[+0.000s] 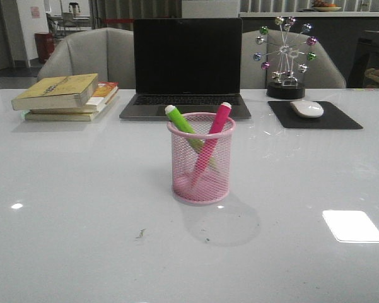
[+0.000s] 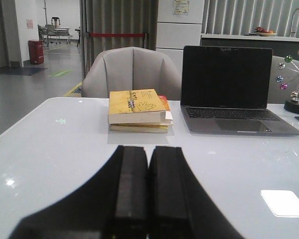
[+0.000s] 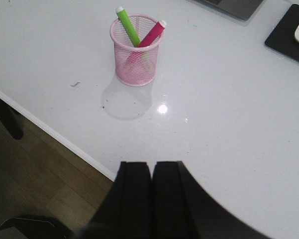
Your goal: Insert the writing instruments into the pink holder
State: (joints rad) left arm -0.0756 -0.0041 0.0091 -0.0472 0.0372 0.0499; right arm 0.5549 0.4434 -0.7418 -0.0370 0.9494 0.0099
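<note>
The pink holder (image 1: 200,165) stands upright in the middle of the table, and the right wrist view shows this pink holder (image 3: 135,57) too. A lime green marker (image 1: 181,121) and a magenta marker (image 1: 215,125) stand crossed inside it, their pale caps above the rim. From the right wrist view the green marker (image 3: 128,27) and the magenta marker (image 3: 151,35) lean apart. My left gripper (image 2: 149,148) is shut and holds nothing, over bare table short of the books. My right gripper (image 3: 151,163) is shut and empty, near the table's front edge, well back from the holder.
An open laptop (image 1: 186,69) sits behind the holder. A stack of books (image 1: 66,96) lies at the back left. A mouse (image 1: 307,108) on a black pad (image 1: 313,115) and a ball ornament (image 1: 285,60) stand at the back right. Chairs stand behind the table.
</note>
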